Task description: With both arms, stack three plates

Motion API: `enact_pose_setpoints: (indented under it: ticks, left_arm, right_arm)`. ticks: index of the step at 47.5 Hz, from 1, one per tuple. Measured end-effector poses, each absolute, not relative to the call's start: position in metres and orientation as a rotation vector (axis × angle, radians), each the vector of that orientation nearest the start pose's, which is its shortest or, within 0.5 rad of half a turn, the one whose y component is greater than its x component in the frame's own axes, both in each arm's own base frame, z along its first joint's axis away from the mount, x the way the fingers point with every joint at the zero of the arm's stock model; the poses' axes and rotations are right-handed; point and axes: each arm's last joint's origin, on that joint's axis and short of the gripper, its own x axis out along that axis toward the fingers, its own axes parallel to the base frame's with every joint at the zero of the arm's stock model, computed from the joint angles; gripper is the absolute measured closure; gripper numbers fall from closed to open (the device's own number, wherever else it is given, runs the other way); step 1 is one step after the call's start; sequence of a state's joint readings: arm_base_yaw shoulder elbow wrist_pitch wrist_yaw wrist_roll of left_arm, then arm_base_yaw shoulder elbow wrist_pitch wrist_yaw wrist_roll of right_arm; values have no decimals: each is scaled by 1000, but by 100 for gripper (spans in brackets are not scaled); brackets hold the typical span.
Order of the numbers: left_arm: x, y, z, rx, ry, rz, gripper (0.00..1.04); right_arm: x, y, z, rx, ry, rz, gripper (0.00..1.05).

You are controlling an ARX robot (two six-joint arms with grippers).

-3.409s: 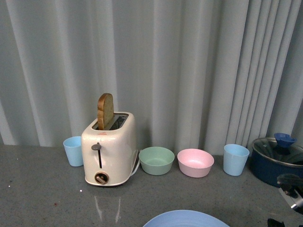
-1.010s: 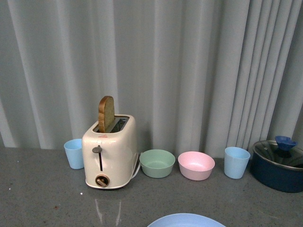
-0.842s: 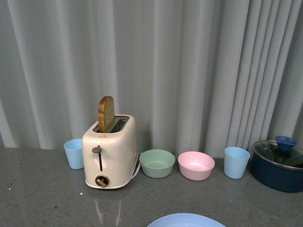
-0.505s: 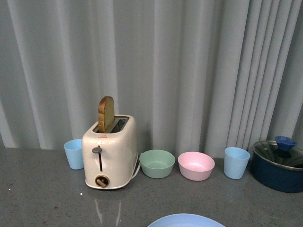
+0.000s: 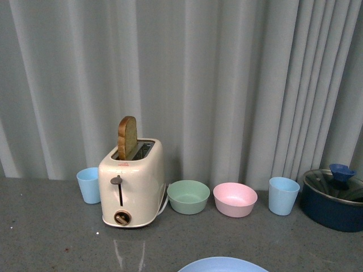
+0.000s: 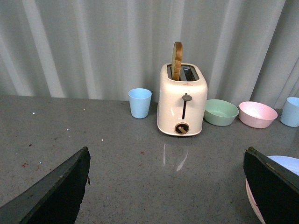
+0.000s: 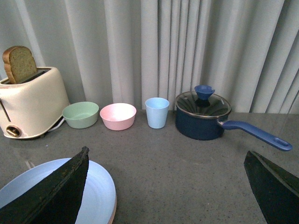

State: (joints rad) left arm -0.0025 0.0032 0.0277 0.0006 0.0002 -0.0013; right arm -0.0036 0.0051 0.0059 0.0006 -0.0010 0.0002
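The light blue plate [image 5: 222, 264] lies on the grey counter at the front view's bottom edge, in front of the toaster. In the right wrist view the blue plate [image 7: 98, 191] lies on top of a stack, with a pinkish-beige rim [image 7: 113, 211] just under it. The left wrist view shows the blue plate [image 6: 286, 163] above a pink rim [image 6: 250, 199]. I cannot tell the cream plate apart. My left gripper [image 6: 166, 191] is open and empty, beside the stack. My right gripper [image 7: 166, 191] is open and empty, beside it on the other side. Neither shows in the front view.
A cream toaster [image 5: 131, 184] with a bread slice stands at the back left, with a blue cup [image 5: 89, 184] beside it. A green bowl [image 5: 188, 196], a pink bowl [image 5: 235, 199], a second blue cup [image 5: 283, 195] and a lidded blue pot [image 5: 334, 198] with a long handle [image 7: 257, 133] line the curtain.
The right gripper, seen at the front view's lower right 3.4 s ago, has left that view. Over the last second nothing visibly moves.
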Motion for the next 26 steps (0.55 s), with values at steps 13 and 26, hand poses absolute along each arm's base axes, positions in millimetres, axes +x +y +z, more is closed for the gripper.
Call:
enact_pose_setpoints:
  ticks: [13, 26]
  left_arm:
    - [96, 0, 173, -1, -25, -3, 7]
    - [96, 0, 173, -1, -25, -3, 7]
  right_arm:
    - [98, 0, 165, 0, -1, -3, 7]
    - [98, 0, 165, 0, -1, -3, 7]
